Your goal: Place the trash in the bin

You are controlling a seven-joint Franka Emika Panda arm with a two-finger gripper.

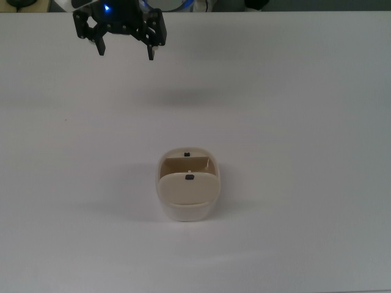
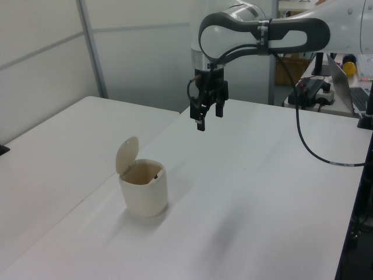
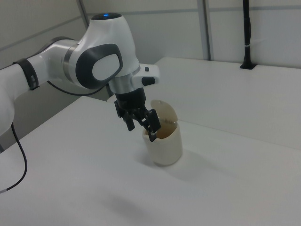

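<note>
Top view first: we see the gripper point(image 1: 125, 50) near the upper edge, toward the top view's left, with its two black fingers point(image 1: 151, 51) spread wide apart and nothing between them. A blue light glows on the gripper body. It hangs in the air above the white table point(image 1: 293, 122), and its soft shadow lies on the table surface below it.

Going outward, we find the bin point(image 1: 188, 186) well apart from the gripper, near the middle of the table. Its flap lid point(image 2: 126, 154) stands swung up in the left view, so the tan inside is open to us. We can count two small black studs point(image 1: 189, 177) in the top view. Inside the bin we notice a small pale spot that is perhaps the trash, but we cannot tell for sure; nowhere on the table do we see it.

Nothing stands between the gripper and the bin in the top view and the left view. In the right view the gripper point(image 3: 141, 123) overlaps the bin point(image 3: 164, 141) only because it is in front of it.

The arm point(image 2: 262, 38) reaches in from the left view's right, its white and grey links about level, and the last link turns down so that the fingers point to the table. A black cable point(image 2: 303, 140) hangs from the arm in a loop.
</note>
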